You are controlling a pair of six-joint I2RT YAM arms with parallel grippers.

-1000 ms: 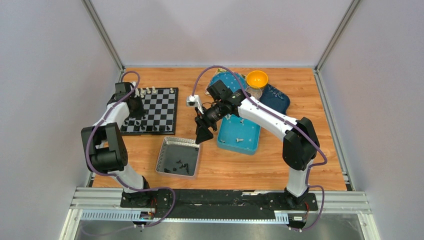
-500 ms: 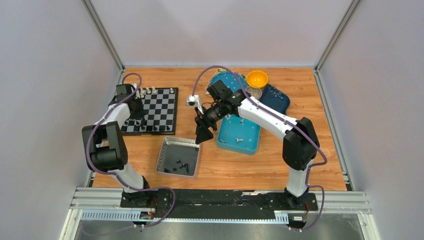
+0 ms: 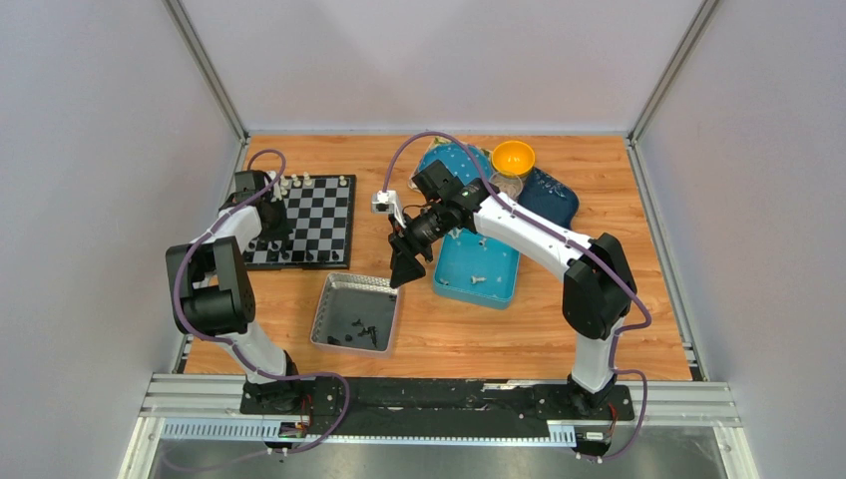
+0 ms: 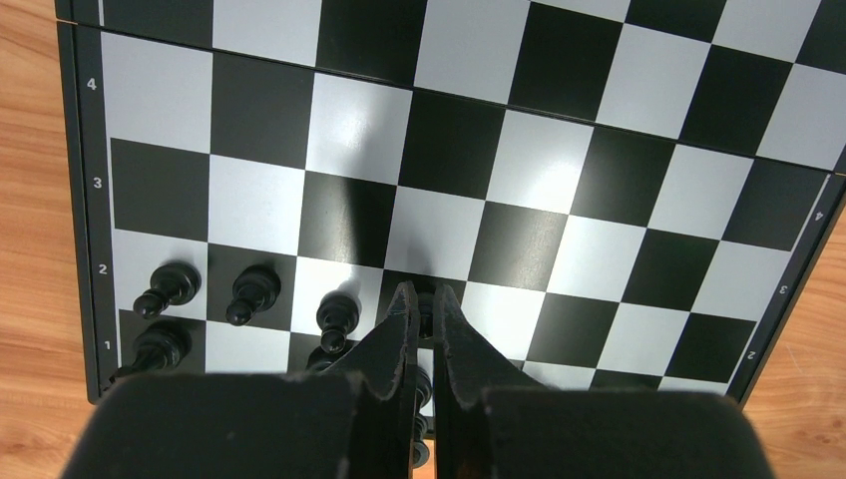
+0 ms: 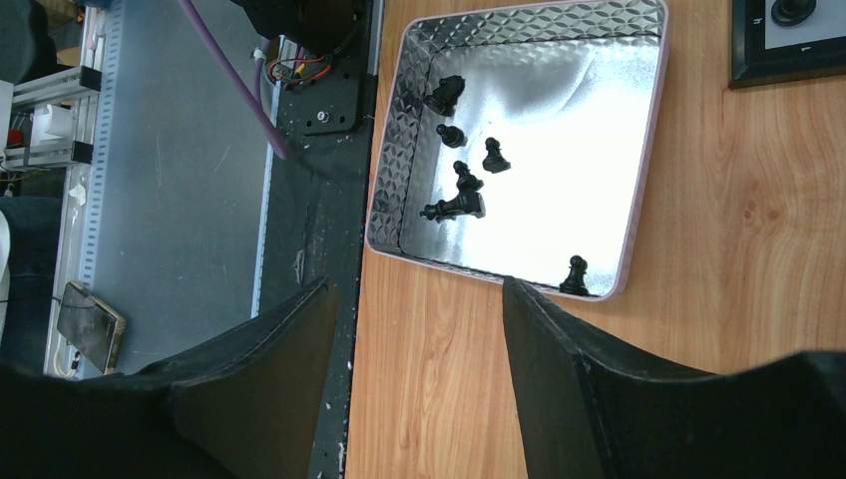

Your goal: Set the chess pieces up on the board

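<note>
Top view: the left jaws hang over the near-left corner of the board. Dark chess pieces line the board's near edge and pale ones its far edge. The right jaws sit above the counter, between the silver tray and the blue tray.

Left wrist: my jaws are closed to a slit, with the tips over the second rank, just right of three black pawns. Something dark shows in the slit; I can't tell if it is held.

Right wrist: the jaws are spread wide and grip nothing. The silver tray lies beyond the tips, and only here can I count its six loose black pieces.
</note>
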